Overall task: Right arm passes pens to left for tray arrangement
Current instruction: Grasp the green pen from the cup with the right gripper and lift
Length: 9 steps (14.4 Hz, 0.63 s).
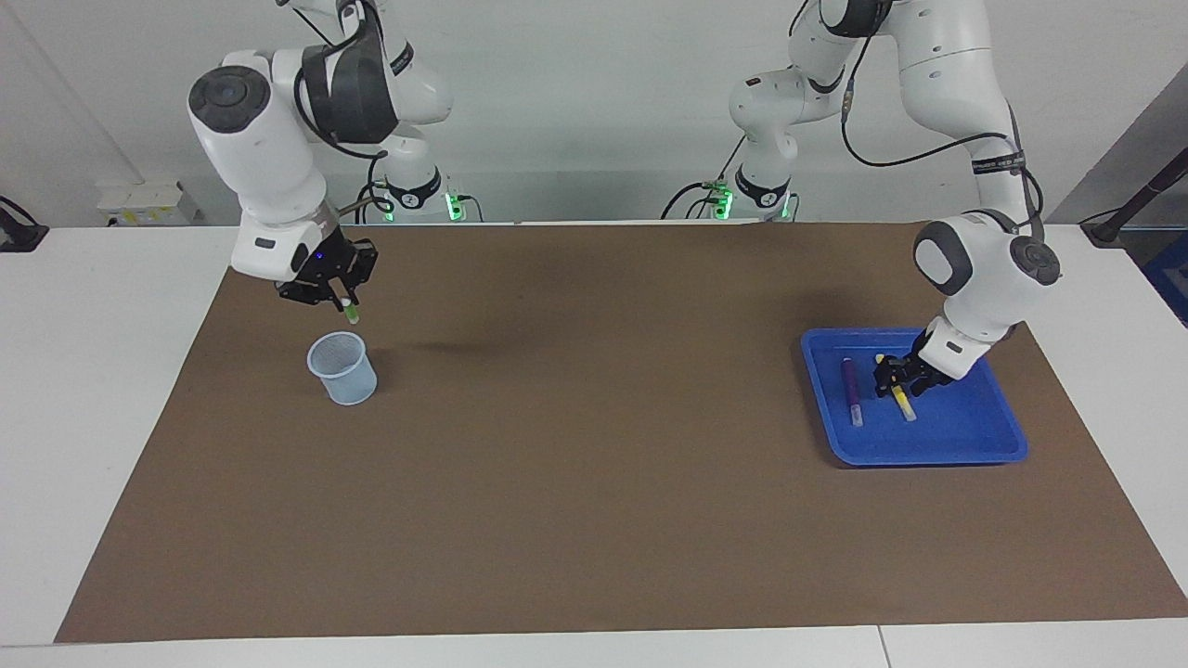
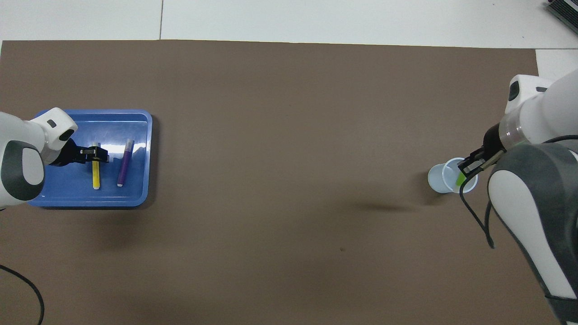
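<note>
A: Right, my right gripper [image 1: 336, 295] is clamped on the green pen [image 1: 352, 314], which hangs tip-down over the translucent cup [image 1: 343, 369], clear of its rim.

B: Why hold it upright like that?

A: I judge it's because the pen stood in the cup, so gripping its top end leaves the lower part free for the other arm to take.

B: And the left gripper [image 1: 897, 377]?

A: It sits low inside the blue tray [image 1: 965, 436], jaws parted astride the yellow pen [image 1: 900, 399], which lies flat on the tray floor. The purple pen [image 1: 850, 390] lies just beside it, roughly parallel, toward the middle of the table.

B: So two are arranged?

A: I'd say so; laying them side by side leaves room for the green one.
</note>
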### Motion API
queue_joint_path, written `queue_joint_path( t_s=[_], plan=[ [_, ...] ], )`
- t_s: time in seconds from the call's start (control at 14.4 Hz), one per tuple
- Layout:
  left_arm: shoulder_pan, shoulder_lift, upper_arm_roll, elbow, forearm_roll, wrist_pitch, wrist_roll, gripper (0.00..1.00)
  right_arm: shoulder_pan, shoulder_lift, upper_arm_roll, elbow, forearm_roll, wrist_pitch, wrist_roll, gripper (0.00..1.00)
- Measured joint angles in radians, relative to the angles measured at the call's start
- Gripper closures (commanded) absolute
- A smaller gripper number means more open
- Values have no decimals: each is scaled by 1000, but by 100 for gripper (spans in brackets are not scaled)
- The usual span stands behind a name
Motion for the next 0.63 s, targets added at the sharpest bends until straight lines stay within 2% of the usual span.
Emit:
queue_joint_path(
  t_s=[0.21,0.35,0.63],
  plan=[
    [0,0,-1,59,-13,-83,-1,18,8,-14,33,53,112,-15,55,100],
    [0,0,-3,96,-27,-141,-12,17,16,-14,42,60,210,5,190,100],
    [-27,-4,-13,204,-55,-299,-148,16,115,-7,47,46,326,132,492,100]
  ],
)
